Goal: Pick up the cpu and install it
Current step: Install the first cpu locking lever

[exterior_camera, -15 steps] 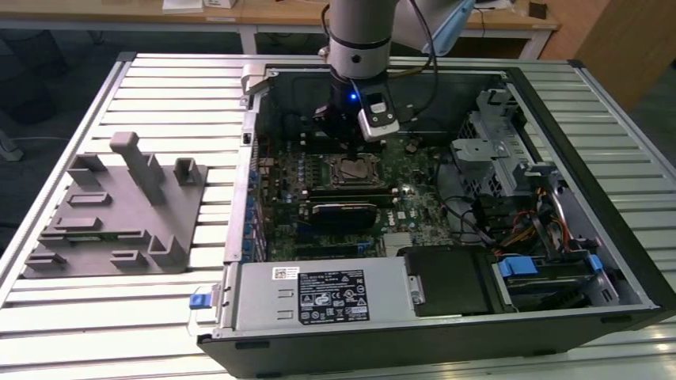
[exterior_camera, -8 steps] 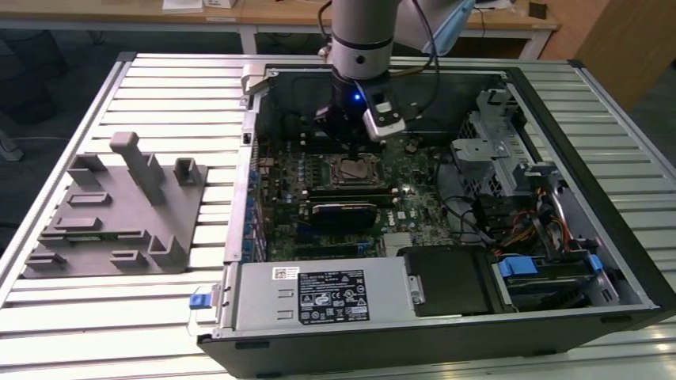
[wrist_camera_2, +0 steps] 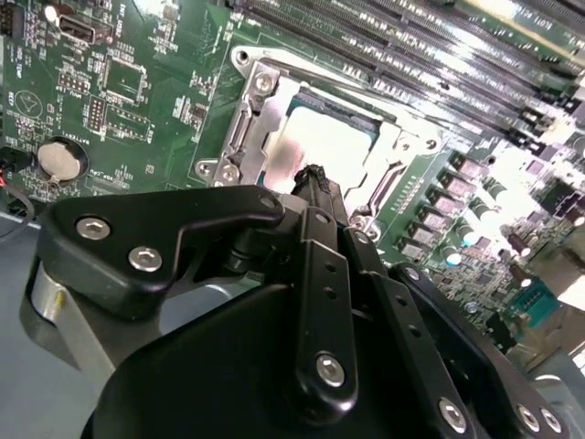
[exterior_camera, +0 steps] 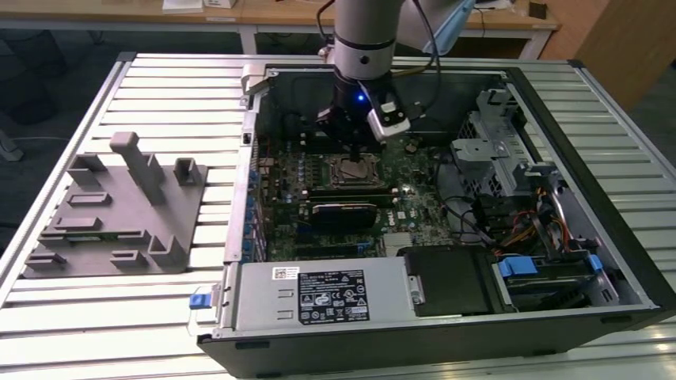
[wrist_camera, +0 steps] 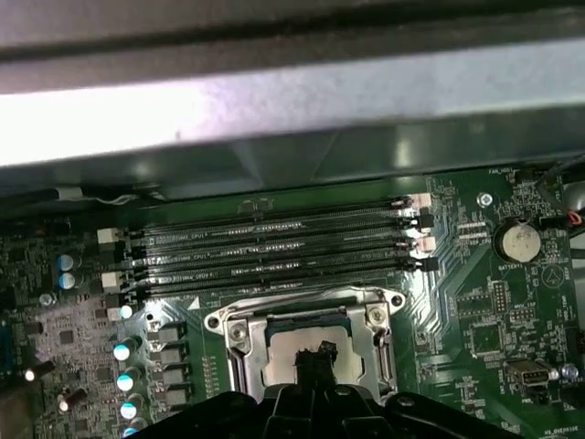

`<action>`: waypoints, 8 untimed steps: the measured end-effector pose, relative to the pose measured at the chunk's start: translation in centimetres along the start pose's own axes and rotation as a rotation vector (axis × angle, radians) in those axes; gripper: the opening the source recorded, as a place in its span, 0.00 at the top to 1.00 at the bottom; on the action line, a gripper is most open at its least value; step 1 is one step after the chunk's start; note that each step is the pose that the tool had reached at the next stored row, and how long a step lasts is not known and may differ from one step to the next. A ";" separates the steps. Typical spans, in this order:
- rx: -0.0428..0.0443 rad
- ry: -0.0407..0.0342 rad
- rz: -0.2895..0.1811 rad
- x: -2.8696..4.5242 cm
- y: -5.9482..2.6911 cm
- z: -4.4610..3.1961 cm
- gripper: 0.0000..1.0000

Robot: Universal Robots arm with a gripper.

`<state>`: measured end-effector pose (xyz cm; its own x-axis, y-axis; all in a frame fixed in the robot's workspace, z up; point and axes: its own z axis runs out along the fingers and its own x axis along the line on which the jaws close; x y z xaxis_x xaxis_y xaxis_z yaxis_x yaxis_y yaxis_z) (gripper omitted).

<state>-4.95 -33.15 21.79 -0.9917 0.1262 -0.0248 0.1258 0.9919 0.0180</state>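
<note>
The cpu (wrist_camera_2: 329, 146) lies flat inside the motherboard socket frame (wrist_camera: 306, 352), its pale metal top showing in both wrist views. The gripper (wrist_camera_2: 313, 176) hangs just above it, fingertips pressed together into 1 narrow point, pinching nothing. In the exterior view the socket sits at 6 o'clock from the arm (exterior_camera: 365, 47). The chip is likely light, rigid, smooth-topped and fragile underneath, best gripped by 2 opposite edges.

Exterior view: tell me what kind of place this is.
Probably a robotics lab or test bench: an opened computer case lies on a slatted metal table, beside a grey fixture block, with wooden desks behind.
</note>
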 end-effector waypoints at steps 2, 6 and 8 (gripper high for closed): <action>0.0001 0.0002 0.000 -0.06 -0.34 0.00 0.89; 0.0001 0.0005 0.000 -0.15 -1.00 0.00 0.89; -0.0003 0.0004 0.000 -0.16 -1.10 0.00 0.89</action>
<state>-4.93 -34.26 21.78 -0.9918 0.1258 -0.0244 0.1254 0.9919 0.0182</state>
